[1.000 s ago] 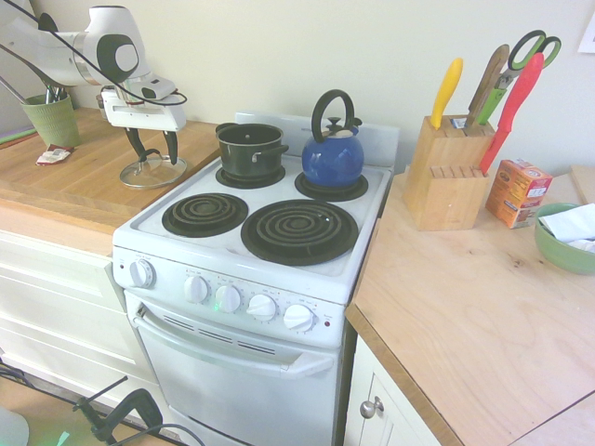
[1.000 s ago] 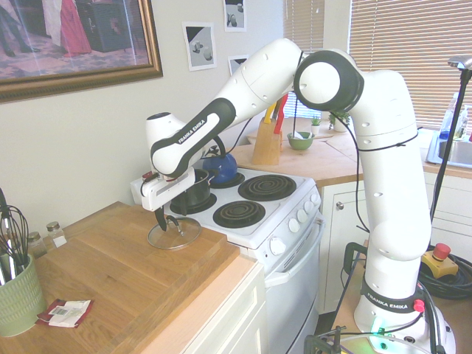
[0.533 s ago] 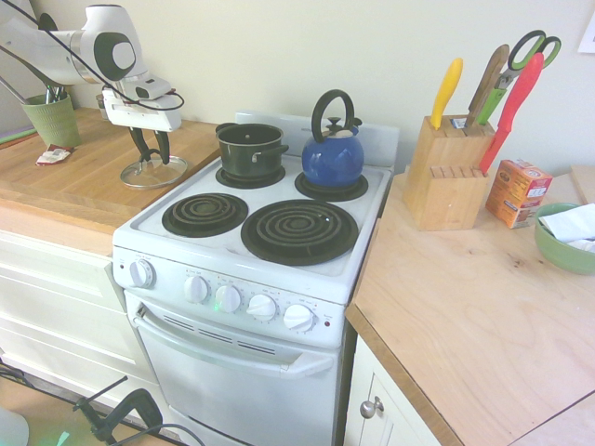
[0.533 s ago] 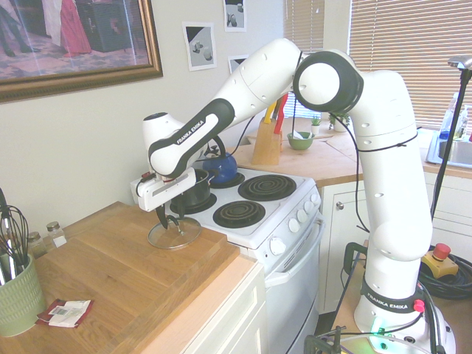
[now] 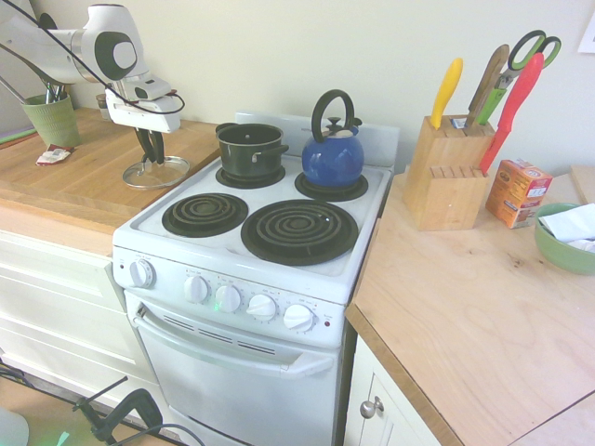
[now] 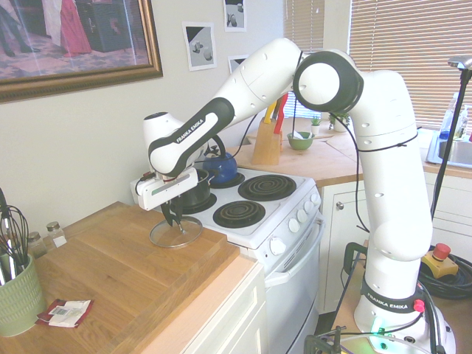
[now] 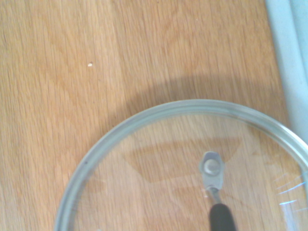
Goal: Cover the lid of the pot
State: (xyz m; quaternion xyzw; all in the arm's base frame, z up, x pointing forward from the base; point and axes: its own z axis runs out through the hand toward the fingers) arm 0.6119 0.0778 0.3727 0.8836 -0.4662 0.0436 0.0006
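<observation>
White, glossy arm of rounded segments, dark grey discs at the joints. "FRANKA EMIKA" in white on a black forearm band, and again low on the base. Black cables loop along the wrist. White boxy end effector, black fingers.

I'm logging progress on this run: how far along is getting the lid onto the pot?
Early stage. Done: the claw has been brought straight down over the lid, which lies on the wooden counter beside the stove. In hand: its fingers stand close together at the lid's centre knob, though a firm grip isn't clear. Left: lifting the lid, carrying it to the uncovered black pot on the back burner, and setting it on.
</observation>
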